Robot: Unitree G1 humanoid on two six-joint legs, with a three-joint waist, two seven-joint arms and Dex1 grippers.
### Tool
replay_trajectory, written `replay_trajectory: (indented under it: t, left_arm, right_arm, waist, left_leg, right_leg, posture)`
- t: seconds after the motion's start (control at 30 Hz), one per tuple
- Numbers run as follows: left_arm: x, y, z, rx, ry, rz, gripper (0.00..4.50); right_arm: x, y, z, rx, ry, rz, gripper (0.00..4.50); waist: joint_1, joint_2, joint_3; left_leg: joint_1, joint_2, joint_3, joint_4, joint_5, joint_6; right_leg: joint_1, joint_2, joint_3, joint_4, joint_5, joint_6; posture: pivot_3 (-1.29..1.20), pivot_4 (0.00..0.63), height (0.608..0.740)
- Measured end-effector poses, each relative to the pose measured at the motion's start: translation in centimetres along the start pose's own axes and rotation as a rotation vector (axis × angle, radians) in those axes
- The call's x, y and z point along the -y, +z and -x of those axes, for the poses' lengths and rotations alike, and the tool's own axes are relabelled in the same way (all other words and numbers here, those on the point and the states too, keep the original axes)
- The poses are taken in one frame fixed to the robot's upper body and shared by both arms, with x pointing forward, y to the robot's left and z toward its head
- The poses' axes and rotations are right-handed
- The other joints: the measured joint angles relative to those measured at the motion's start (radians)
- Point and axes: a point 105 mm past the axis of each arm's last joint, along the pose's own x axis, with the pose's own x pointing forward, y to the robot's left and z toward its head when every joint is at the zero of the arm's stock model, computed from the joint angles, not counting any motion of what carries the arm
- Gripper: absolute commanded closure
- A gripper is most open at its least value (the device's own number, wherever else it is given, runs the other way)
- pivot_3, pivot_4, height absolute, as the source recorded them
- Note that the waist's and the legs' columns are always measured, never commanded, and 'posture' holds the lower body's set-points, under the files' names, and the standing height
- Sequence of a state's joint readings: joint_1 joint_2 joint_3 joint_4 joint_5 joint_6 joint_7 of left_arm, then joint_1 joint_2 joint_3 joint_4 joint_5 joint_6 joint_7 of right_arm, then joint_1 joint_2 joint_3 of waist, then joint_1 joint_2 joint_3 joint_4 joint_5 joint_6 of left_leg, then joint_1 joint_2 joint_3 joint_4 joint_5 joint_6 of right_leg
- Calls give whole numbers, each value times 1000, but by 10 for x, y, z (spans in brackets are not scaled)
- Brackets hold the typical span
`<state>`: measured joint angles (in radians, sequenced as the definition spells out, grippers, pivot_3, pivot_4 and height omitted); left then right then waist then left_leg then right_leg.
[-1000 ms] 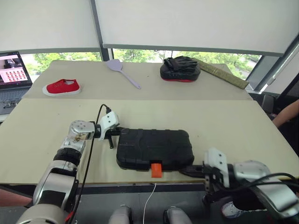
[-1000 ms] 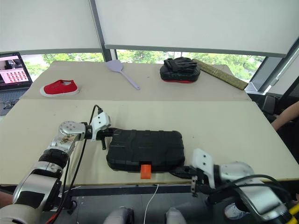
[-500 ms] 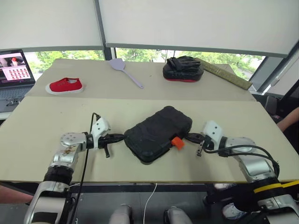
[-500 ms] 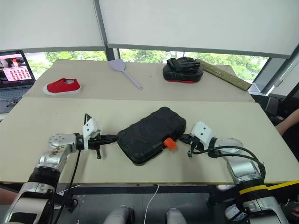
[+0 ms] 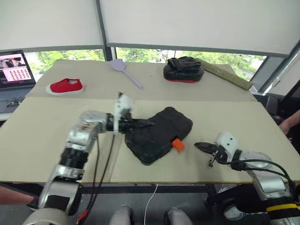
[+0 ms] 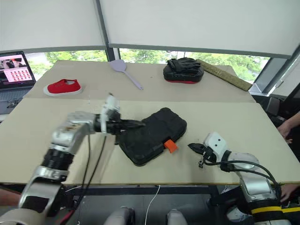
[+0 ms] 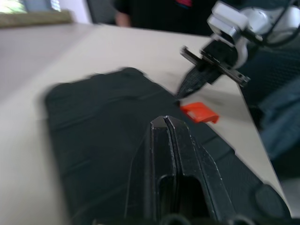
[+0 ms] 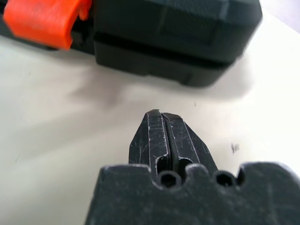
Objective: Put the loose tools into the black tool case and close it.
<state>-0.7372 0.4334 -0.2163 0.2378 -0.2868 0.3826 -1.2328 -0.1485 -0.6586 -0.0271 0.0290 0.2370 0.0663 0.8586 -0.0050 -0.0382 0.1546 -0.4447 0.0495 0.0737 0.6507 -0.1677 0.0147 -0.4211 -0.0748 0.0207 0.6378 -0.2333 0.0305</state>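
Now the closed black tool case (image 5: 159, 133) lies diagonally, both grippers pinched shut, empty.

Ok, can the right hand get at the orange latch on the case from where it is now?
Probably yes. The right hand, fingers shut, sits apart from the black tool case, with bare table between it and the orange latch, which faces it. It would have to move left first.
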Motion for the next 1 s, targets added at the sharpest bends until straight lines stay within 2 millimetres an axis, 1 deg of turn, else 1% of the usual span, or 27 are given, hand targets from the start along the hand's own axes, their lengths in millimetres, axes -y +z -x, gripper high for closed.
replay_trajectory:
  t: [0.03, 0.07, 0.13, 0.17, 0.23, 0.27, 0.33, 0.47, 0.57, 0.67, 0.73, 0.9, 1.0]
  left_arm:
    - [2, -5, -4, -26, -7, -2, 4454]
    - [3, -15, -12, -88, -12, -31, 4454]
    - [-1, -18, -19, -159, 9, -110, 4454]
    - [-2, -20, -22, -173, 22, -118, 4454]
    - [0, -23, -25, -189, 25, -126, 4454]
    - [2, -26, -25, -197, 21, -125, 4454]
    - [3, -29, -26, -201, 24, -120, 4454]
    - [3, -28, -29, -179, 36, -108, 4454]
    - [1, -27, -31, -158, 49, -79, 4454]
    - [-2, -28, -32, -144, 67, -46, 4454]
    - [-3, -28, -31, -141, 72, -41, 4454]
    - [-5, -28, -33, -116, 103, -29, 4454]
    - [-5, -28, -32, -110, 111, -28, 4454]
  right_arm:
    - [-1, 2, -1, 12, -1, -2, 4500]
    - [-3, 7, -1, 32, 0, -6, 4500]
    - [-7, 18, 0, 71, 10, -9, 4500]
    - [-10, 28, -1, 105, 20, -6, 4500]
    - [-17, 39, -3, 134, 47, 2, 4500]
    - [-21, 42, -5, 139, 63, 8, 4500]
    - [-27, 43, -10, 147, 78, -12, 4500]
    - [-49, 38, -27, 130, 152, -60, 4500]
    - [-58, 34, -33, 112, 181, -66, 4500]
    - [-60, 20, -39, 63, 171, -84, 4500]
    - [-61, 14, -43, 54, 161, -110, 4500]
    - [-60, 8, -51, 38, 161, -126, 4500]
    - [-60, 8, -52, 34, 168, -120, 4500]
  waist:
    - [-4, 0, 0]
    - [-8, 0, 0]
    - [-7, 1, -1]
    - [-7, 3, -2]
    - [-6, 2, -3]
    - [-6, 2, -3]
    - [-6, -1, -8]
    - [-2, 2, -14]
    - [2, 2, -16]
    - [3, 2, -16]
    - [2, 3, -16]
    - [3, 3, -16]
    - [2, 3, -16]
  left_leg:
    - [0, 0, 0, 0, 0, 0]
    - [1, 0, 0, 0, 0, 0]
    - [6, 0, -1, 0, 0, 0]
    - [7, 0, -1, 0, 0, 0]
    - [11, 0, -1, 0, 0, 0]
    - [17, 0, -1, 0, 0, 0]
    - [22, 0, -1, -3, -2, -2]
    - [21, 0, -1, -5, -1, 0]
    - [21, 0, -1, -5, -1, 0]
    - [21, 0, -1, -5, -1, 0]
    - [22, 0, -1, -5, -1, 0]
    - [21, 0, -1, -5, -1, 0]
    - [21, 0, -1, -5, -1, 0]
  right_leg:
    - [0, 0, 0, 2, 0, 0]
    - [-1, 0, 1, 3, -1, -1]
    - [3, 0, 1, 3, -1, -1]
    - [5, 0, 1, 3, -2, 0]
    - [9, 0, 0, 3, -5, 5]
    - [15, -1, -1, 1, -7, 4]
    - [19, -2, -1, 0, -12, -3]
    - [19, -3, -1, 0, -13, -4]
    - [19, -2, -1, 0, -13, -4]
    - [18, -2, -1, 1, -13, -4]
    - [18, -2, -1, 1, -13, -4]
    - [18, -2, -1, 1, -13, -4]
    - [18, -2, -1, 2, -13, -4]
  posture:
    - [0, 150, 740]
    - [0, 150, 740]
    - [0, 150, 740]
    - [0, 150, 740]
    - [0, 150, 740]
    - [0, 150, 740]
    - [0, 150, 740]
    - [0, 150, 740]
    - [0, 150, 740]
    - [0, 150, 740]
    - [0, 150, 740]
    - [0, 150, 740]
    - [0, 150, 740]
